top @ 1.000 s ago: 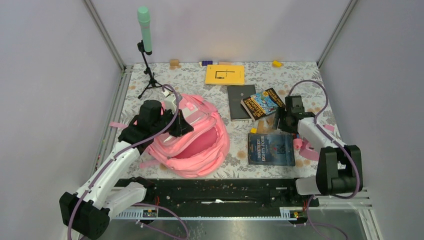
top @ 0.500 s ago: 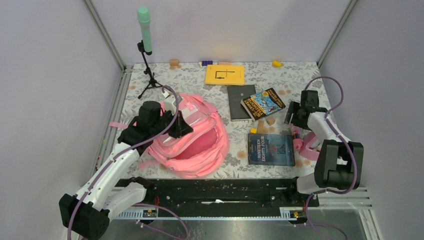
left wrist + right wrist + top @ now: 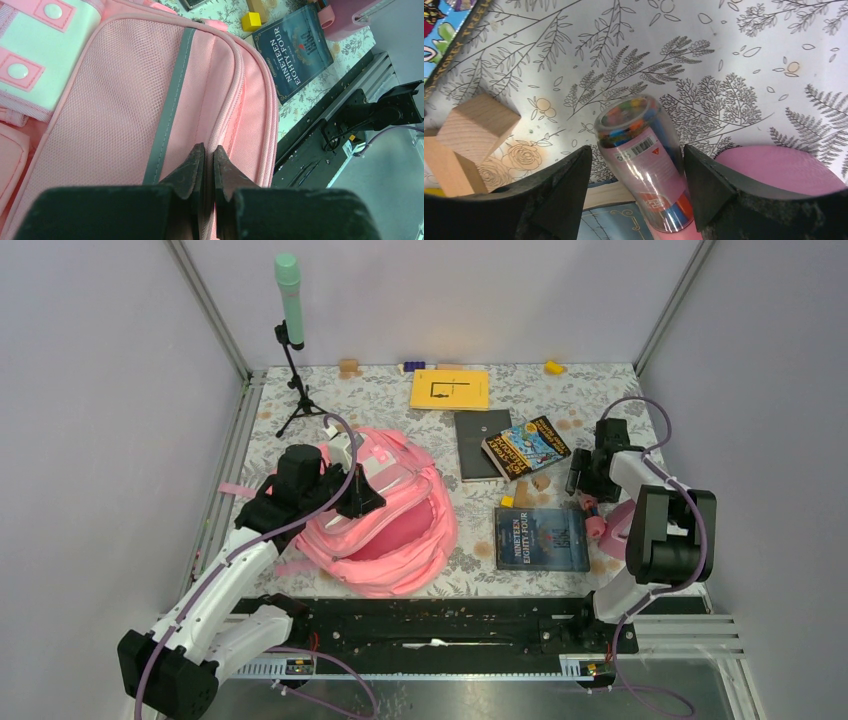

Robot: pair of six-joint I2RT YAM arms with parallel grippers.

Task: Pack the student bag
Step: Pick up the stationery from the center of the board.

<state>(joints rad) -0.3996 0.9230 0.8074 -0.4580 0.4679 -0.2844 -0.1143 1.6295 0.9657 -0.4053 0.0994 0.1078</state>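
The student bag (image 3: 392,540) lies slumped on the left half of the flowered table (image 3: 380,400), nearer the near edge than the far wall, with its darker pink inside showing through a gaping mouth. The left gripper (image 3: 205,162) sits on the bag's upper side, its jaws almost fully together and pinching a ridge of pink fabric beside the zip, just right of a grey reflective strip (image 3: 170,105).

On the right side, the right gripper (image 3: 636,150) points down at the table with its jaws spread wide. A clear tube (image 3: 641,135) of coloured contents with a barcode label lies between the two fingers; a thin gap shows on each side, so the tube does not look clamped. The tube's lower end rests over the far right corner of a dark blue book (image 3: 542,538), and a pink pencil case (image 3: 784,167) lies just right of it. Two wooden blocks (image 3: 476,122) sit just left of the left finger.

A colourful book (image 3: 527,446), a dark notebook (image 3: 478,445) and a yellow book (image 3: 450,389) lie farther back
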